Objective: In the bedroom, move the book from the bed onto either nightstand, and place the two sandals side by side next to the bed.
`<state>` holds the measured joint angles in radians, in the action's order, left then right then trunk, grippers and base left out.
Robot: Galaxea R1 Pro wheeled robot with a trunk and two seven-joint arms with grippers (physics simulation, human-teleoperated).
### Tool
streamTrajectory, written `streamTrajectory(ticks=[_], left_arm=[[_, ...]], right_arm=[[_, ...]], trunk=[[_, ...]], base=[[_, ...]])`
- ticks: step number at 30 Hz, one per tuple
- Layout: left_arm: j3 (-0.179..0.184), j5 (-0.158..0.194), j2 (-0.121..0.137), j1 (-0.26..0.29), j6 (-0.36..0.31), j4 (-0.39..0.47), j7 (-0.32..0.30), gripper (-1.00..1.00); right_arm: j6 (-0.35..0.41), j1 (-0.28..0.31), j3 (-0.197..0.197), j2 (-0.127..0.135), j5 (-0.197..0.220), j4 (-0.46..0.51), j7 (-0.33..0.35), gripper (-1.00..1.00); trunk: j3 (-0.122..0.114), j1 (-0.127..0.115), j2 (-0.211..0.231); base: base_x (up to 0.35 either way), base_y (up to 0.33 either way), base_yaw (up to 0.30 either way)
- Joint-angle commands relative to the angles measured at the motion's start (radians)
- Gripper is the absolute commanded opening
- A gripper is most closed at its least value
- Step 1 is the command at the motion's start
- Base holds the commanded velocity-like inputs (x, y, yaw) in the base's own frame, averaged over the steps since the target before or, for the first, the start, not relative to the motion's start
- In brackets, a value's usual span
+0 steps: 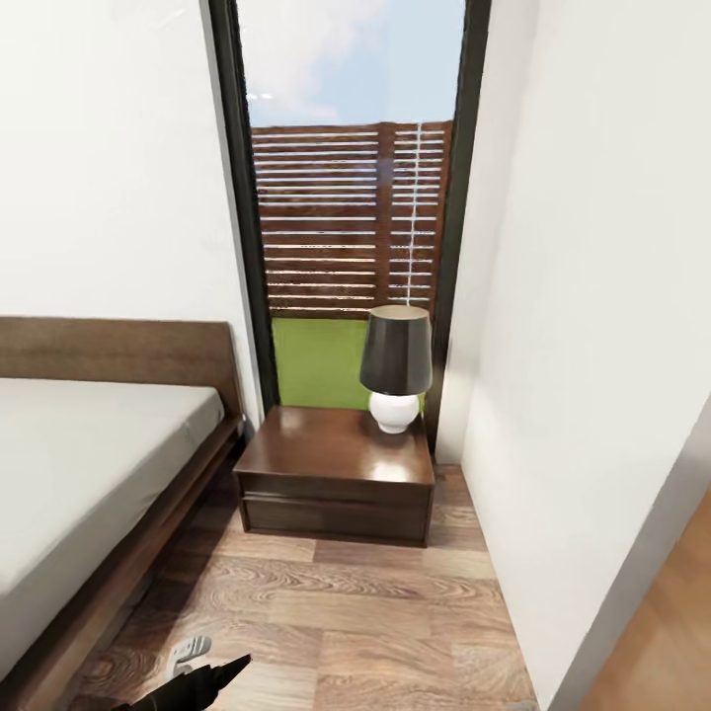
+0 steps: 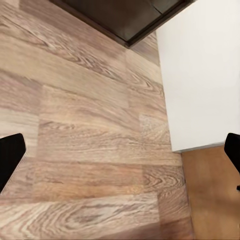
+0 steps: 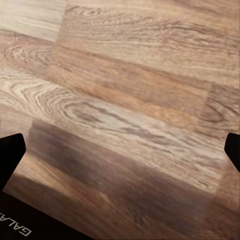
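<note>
1. The nightstand (image 1: 336,464) is being shown just beside the bed (image 1: 89,464), by the window (image 1: 346,197), with a lamp (image 1: 396,367) sitting on its back right corner.
2. Wood floor (image 2: 90,150) is being looked down on by both wrist cams.
3. The left gripper (image 2: 120,152) is being held spread wide, nothing grabbed.
4. Same deal for the right gripper (image 3: 120,150), splayed apart over bare planks.

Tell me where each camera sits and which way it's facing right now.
Head view: on the robot's head, looking forward and down at the nightstand, lamp and bed.
Left wrist view: looks down at the floor past dark open fingertips.
Right wrist view: floor planks between open fingertips.
All views share the wooden floor.
</note>
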<state>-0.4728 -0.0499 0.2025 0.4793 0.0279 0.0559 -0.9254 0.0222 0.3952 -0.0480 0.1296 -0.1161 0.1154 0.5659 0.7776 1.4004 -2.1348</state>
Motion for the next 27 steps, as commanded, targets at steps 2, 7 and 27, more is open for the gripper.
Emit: streamTrajectory(ticks=[2,7,27], left_arm=[[-0.004,-0.005,0.000,0.001,0.003,-0.001,-0.002,1.00],[-0.004,-0.005,0.000,0.001,0.003,-0.001,-0.002,1.00],[-0.004,-0.005,0.000,0.001,0.003,-0.001,-0.001,1.00]], right_arm=[[0.002,0.000,-0.006,0.001,-0.010,0.002,0.004,1.00],[0.002,0.000,-0.006,0.000,-0.010,0.002,0.004,1.00],[0.002,0.000,-0.006,0.000,-0.010,0.002,0.004,1.00]], trunk=[[0.001,0.000,0.000],[0.001,0.000,0.000],[0.001,0.000,0.000]], base=[[0.008,-0.002,0.279],[0.001,0.000,0.290],[0.135,-0.035,0.292]])
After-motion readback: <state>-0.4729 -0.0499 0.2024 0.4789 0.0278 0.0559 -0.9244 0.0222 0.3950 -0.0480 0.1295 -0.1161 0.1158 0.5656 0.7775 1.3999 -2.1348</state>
